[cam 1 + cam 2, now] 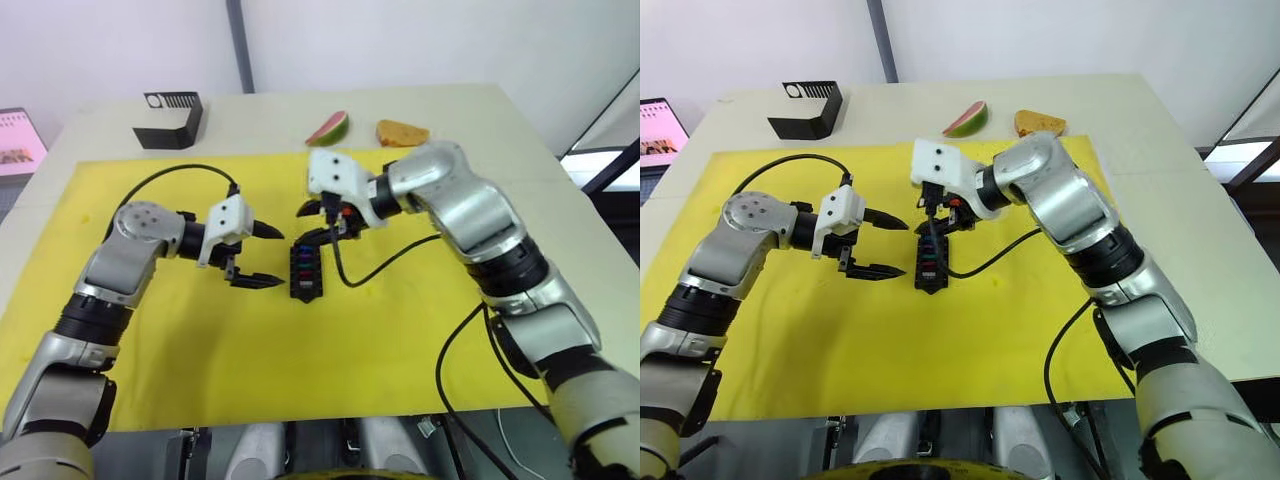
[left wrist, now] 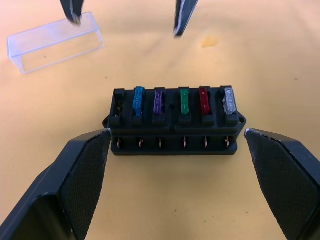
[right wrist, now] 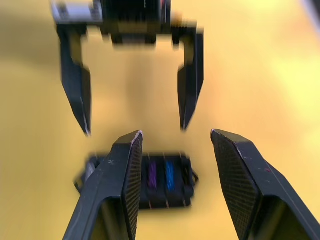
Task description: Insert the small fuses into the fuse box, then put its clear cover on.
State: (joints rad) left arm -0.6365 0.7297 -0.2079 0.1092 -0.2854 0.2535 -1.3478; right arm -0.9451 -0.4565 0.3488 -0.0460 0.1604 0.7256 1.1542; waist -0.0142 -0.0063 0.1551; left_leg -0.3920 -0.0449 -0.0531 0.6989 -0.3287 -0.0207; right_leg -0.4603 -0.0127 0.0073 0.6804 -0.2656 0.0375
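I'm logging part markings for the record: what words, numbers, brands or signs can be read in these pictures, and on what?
None can be read.
Fuse box: no legible marking.
Fuses: any ratings too small to read.
Black holder: white stripes and a ring, no text.
Screen at the table's edge: content too small to read.

A lab-like test bench: yellow mat (image 1: pixel 200 380) on a plain table (image 1: pixel 520 140), monitor (image 1: pixel 660 125) alongside.

the black fuse box (image 2: pixel 172 122) holds a row of fuses (image 2: pixel 181 101): teal, purple, green, red and grey. it sits on a yellow mat (image 1: pixel 200 340), with a see-through colourless cover (image 2: pixel 52 42) at its ten o'clock in the left wrist view. at the mat's twelve o'clock edge lie a red-and-green wedge (image 1: pixel 329 128) and an orange one (image 1: pixel 401 132).
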